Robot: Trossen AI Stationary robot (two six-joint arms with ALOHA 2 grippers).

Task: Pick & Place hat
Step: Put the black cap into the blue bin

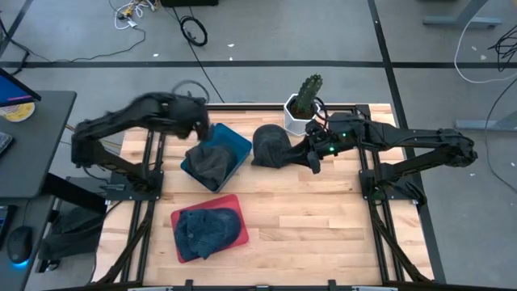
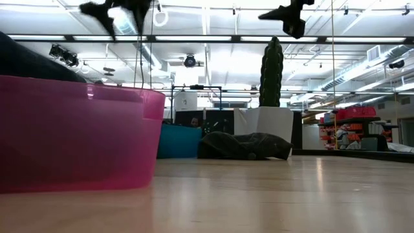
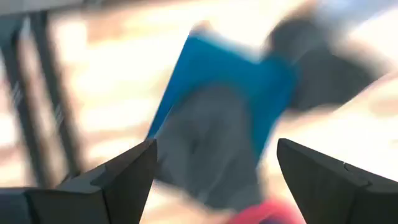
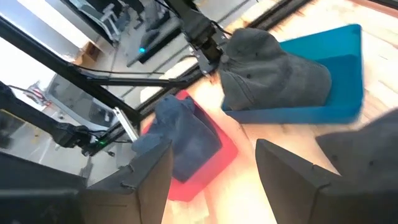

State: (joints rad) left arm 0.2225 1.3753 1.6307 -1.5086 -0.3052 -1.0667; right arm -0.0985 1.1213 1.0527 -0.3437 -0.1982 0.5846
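Closest to where I stand, the red bin (image 1: 242, 234) sits at the front of the wooden surface (image 1: 323, 226) with a blue denim hat (image 1: 206, 230) already lying in it, filling most of the tray. That one looks finished.

Further back, the blue bin (image 1: 237, 144) holds a grey hat (image 1: 208, 164), which slumps over the bin's front edge instead of sitting neatly inside. The left end effector (image 1: 194, 129) hangs just above and behind this bin, its fingers spread wide with nothing between them; the left wrist view looks straight down past them at the grey hat in its tray. I'd call that hat placed as well, if a bit untidily.

Just beside the blue bin, toward the right, a dark hat (image 1: 273, 145) lies flat on the bare wood, in no bin at all. The right end effector (image 1: 313, 155) is at its edge, raised off the surface, fingers partly open and empty. This hat seems to be what remains: it has yet to be gripped and carried anywhere, and I see no third bin for it.

At the very back stands a cactus (image 1: 307, 93) in a white pot (image 1: 294, 115), untouched behind the dark hat.
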